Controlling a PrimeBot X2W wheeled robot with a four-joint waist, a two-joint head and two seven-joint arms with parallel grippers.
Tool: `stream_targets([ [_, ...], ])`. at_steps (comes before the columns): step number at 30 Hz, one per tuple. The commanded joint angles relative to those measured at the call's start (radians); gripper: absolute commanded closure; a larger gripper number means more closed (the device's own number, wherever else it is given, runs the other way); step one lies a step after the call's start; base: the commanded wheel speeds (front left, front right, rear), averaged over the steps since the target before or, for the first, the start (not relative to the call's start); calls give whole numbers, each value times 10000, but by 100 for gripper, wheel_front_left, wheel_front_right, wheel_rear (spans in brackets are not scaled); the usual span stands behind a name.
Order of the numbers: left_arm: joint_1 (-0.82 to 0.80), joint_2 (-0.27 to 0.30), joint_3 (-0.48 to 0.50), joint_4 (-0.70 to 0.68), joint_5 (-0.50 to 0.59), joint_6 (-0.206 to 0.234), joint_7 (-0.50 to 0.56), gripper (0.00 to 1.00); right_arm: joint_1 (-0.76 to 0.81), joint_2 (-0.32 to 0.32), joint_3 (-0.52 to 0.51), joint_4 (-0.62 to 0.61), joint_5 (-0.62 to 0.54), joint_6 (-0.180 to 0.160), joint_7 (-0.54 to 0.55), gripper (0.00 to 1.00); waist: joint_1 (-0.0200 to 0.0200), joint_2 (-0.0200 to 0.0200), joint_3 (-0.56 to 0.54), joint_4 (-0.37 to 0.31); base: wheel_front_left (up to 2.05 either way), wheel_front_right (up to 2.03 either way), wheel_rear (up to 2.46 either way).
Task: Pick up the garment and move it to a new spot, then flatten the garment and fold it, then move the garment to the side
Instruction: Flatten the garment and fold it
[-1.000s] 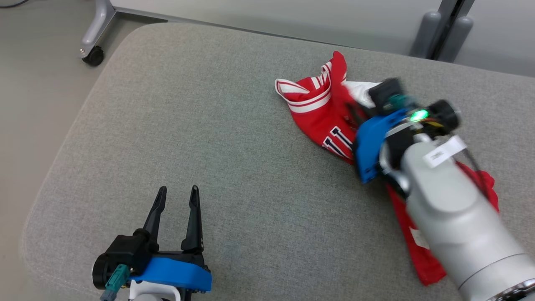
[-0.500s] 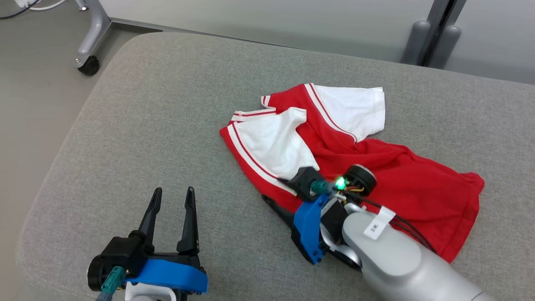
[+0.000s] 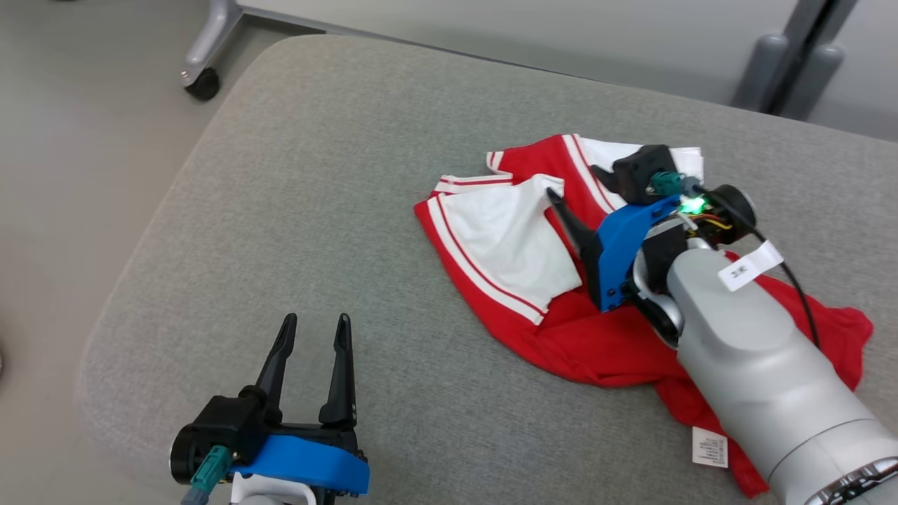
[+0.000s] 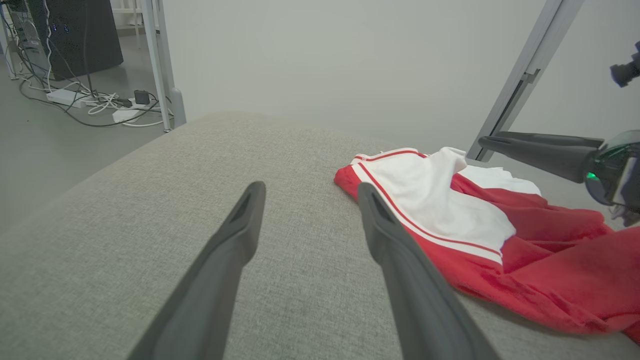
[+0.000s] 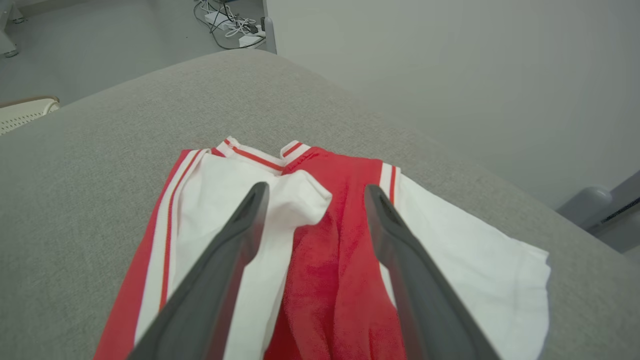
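Observation:
A red and white garment (image 3: pixel 505 245) lies crumpled on the grey cushion (image 3: pixel 316 182), right of centre, with its white sleeves turned up. My right gripper (image 3: pixel 575 182) hovers open over the garment's middle, nothing between its fingers. In the right wrist view the right gripper (image 5: pixel 316 189) frames a white sleeve fold and red cloth of the garment (image 5: pixel 450 240) below. My left gripper (image 3: pixel 316 321) rests open near the cushion's front left, apart from the cloth. In the left wrist view the left gripper (image 4: pixel 309 189) points at the cushion, with the garment (image 4: pixel 450 210) to its right.
The cushion's rounded left edge (image 3: pixel 140 231) drops to the floor. A frame leg with a caster (image 3: pixel 203 83) stands at the back left, and grey posts (image 3: pixel 779 70) at the back right. Cables (image 4: pixel 100 102) lie on the floor. A white label (image 3: pixel 710 447) sticks out of the garment's near hem.
The head camera has shifted. The garment, bunched in the right gripper a second ago, now lies spread on the cushion. The right gripper has let go and moved over its middle.

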Motion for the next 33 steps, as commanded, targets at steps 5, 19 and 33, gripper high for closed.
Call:
stream_targets([
  [5, -102, -111, -34, 110, -10, -60, -40, 0, -328, 316, -768, 1173, 291, 1, 151, 0, 1, 0, 229, 599, 0, 0, 0],
  [19, 59, -171, 227, 20, 92, -51, -47, 0, -256, 636, 1147, 815, 477, 1, -445, 100, 1, 0, 146, 493, 0, 0, 0],
  [33, 89, -38, 499, -271, 155, -7, -48, 0, 60, 288, 3011, -719, 1890, 1, -446, 62, 1, 0, 72, 134, 0, 0, 0],
])
